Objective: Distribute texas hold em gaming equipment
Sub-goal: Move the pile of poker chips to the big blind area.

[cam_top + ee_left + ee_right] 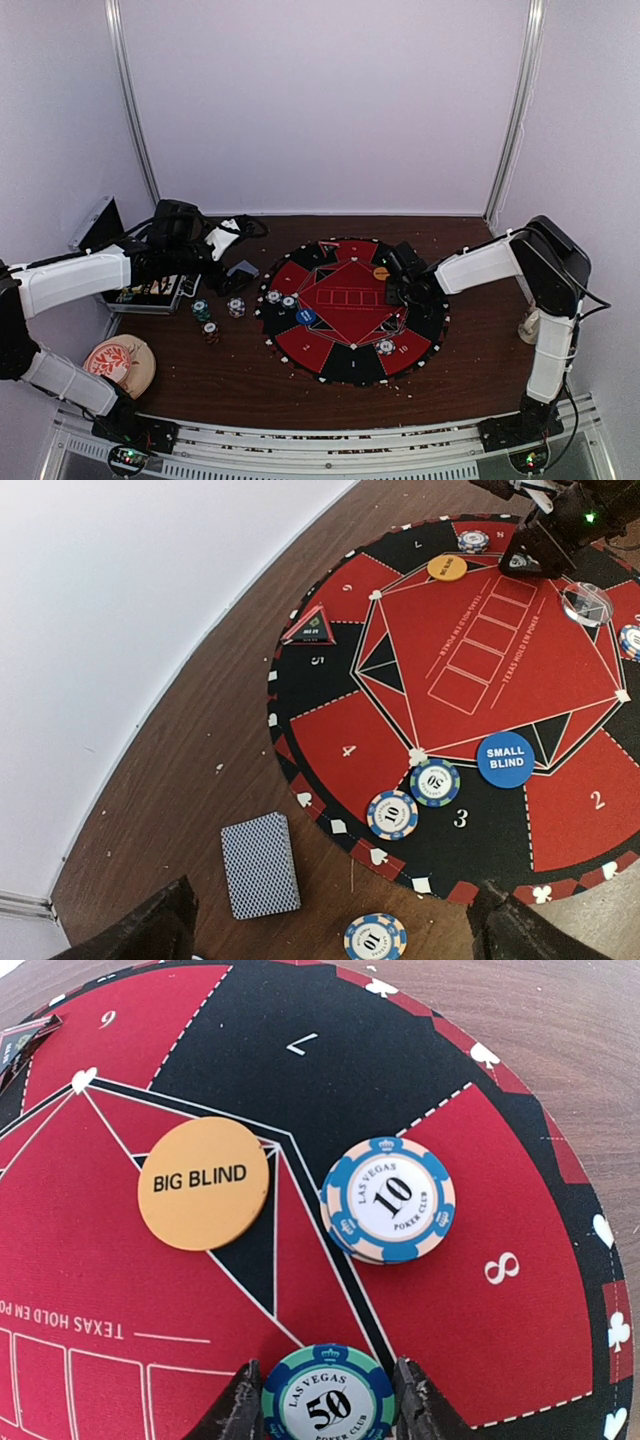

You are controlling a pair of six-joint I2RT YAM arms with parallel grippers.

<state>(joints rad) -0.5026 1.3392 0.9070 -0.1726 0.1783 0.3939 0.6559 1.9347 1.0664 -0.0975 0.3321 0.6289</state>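
Note:
In the right wrist view my right gripper is shut on a teal 50 chip low over the round red-and-black mat. Beyond it lie a blue 10 chip stack and the orange BIG BLIND button. My left gripper stands wide open with nothing held, above a loose 10 chip beside the blue-backed card deck. On the mat lie several chips, the blue SMALL BLIND button and a clear disc.
A metal case stands open at the far left behind the left arm. More chips sit on the wood left of the mat. A round red-and-white object lies near the front left edge.

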